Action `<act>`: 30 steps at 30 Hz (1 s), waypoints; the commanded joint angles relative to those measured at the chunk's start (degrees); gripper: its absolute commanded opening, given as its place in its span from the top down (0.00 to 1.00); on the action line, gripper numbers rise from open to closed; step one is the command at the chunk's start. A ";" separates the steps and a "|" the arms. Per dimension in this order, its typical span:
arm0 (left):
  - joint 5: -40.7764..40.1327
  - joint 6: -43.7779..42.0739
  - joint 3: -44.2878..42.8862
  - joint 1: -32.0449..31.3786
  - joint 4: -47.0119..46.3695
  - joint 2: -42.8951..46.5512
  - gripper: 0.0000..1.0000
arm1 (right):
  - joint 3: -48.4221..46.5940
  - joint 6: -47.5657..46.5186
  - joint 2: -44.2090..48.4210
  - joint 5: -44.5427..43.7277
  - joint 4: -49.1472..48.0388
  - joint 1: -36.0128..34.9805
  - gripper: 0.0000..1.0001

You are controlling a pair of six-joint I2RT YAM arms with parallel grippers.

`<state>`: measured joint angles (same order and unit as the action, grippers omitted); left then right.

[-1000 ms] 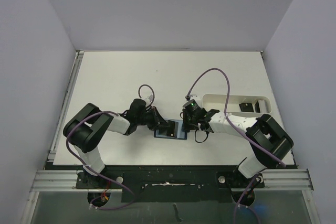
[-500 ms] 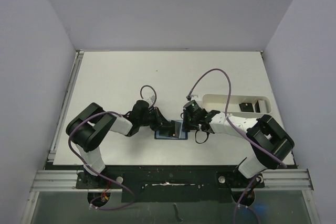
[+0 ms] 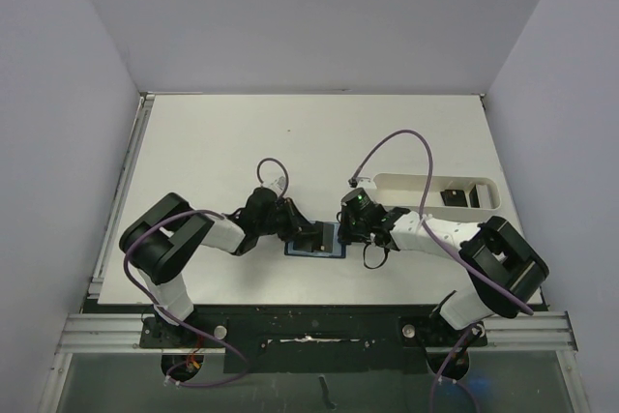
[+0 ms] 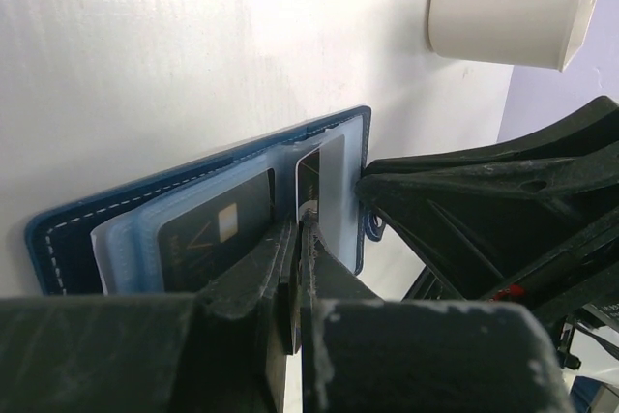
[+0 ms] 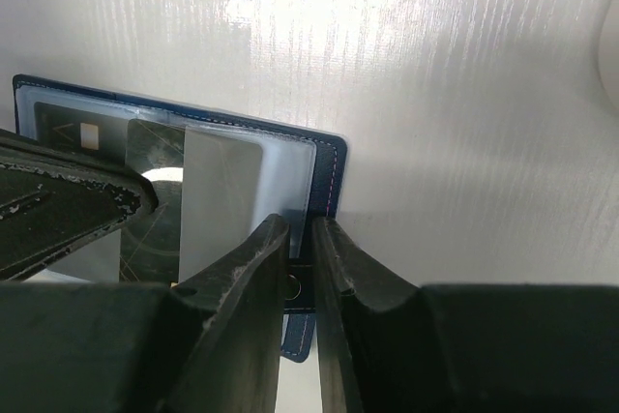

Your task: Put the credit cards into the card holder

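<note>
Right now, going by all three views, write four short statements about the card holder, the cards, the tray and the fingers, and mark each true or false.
1. The card holder lies open on the table. True.
2. The left fingers stand wide apart, holding nothing. False: they are shut on a card at the card holder's pockets.
3. The right fingers pinch the card holder's edge. True.
4. The white tray holds no cards. False: two dark cards lie in it.
</note>
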<state>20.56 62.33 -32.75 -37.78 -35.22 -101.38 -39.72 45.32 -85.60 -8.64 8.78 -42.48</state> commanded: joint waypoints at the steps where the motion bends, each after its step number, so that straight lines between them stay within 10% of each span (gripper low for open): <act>1: -1.60 -0.69 0.15 -1.13 -1.83 -0.74 1.00 | 1.30 0.91 1.63 -1.64 1.26 -0.57 0.81; 12: -6.37 -5.91 -3.28 -1.45 13.33 5.72 0.63 | 2.40 1.35 4.68 -3.00 2.61 -0.49 0.81; 30: -5.91 -5.19 -6.24 -4.73 13.02 3.58 0.65 | 3.78 1.92 1.72 -1.99 -1.66 -0.52 0.82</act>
<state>15.14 57.87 -35.92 -41.54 -23.62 -96.84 -36.25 46.61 -82.35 -10.11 9.43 -42.48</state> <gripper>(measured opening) 0.358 0.181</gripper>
